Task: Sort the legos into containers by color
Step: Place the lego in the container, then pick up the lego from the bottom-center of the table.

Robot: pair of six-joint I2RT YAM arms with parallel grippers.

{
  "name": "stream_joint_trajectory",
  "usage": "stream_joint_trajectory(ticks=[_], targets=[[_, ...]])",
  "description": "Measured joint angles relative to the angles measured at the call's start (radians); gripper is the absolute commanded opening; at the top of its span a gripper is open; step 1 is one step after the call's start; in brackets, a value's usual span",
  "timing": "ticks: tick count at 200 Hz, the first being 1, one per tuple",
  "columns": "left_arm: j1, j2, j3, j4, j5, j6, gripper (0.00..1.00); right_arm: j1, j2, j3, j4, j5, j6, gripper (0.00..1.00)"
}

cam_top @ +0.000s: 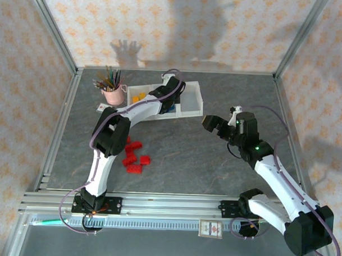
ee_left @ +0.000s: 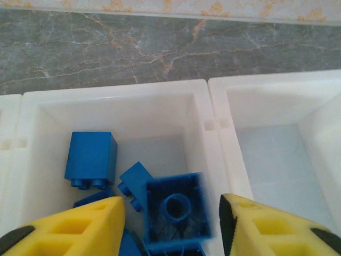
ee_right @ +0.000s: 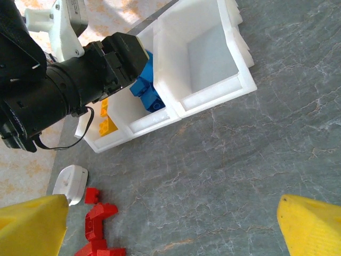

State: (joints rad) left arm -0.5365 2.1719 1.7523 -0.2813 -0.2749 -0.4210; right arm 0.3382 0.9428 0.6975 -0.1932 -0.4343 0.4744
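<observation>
The containers (cam_top: 192, 109) are a white three-bin tray at the back of the table. My left gripper (ee_left: 171, 209) hangs over the middle bin (ee_left: 198, 104), open. A blurred blue lego (ee_left: 176, 213) sits between its yellow fingers (ee_left: 80, 229), underside up, with a gap on each side. More blue legos (ee_left: 90, 159) lie below it in that bin. Yellow-orange legos (ee_right: 106, 126) lie in the left bin. Several red legos (cam_top: 134, 155) are loose on the table by the left arm. My right gripper (ee_right: 173, 224) is open over bare table, right of the red legos (ee_right: 98, 223).
A pink cup of pencils (cam_top: 111, 93) stands left of the tray, with a small white object (ee_right: 72, 183) on the table in front of it. Metal frame posts and papered walls close in the table's sides and back.
</observation>
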Motion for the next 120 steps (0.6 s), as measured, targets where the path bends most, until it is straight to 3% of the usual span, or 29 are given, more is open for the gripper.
stream_joint_trajectory(ticks=[55,120], targets=[[0.001,-0.072,-0.042,-0.030,0.040,-0.001,0.71,0.027,0.024,0.000,-0.001,0.016,-0.004,1.00],[0.001,-0.566,-0.434,0.027,0.197,-0.028,0.81,0.140,0.050,0.011,-0.014,0.086,-0.004,1.00]])
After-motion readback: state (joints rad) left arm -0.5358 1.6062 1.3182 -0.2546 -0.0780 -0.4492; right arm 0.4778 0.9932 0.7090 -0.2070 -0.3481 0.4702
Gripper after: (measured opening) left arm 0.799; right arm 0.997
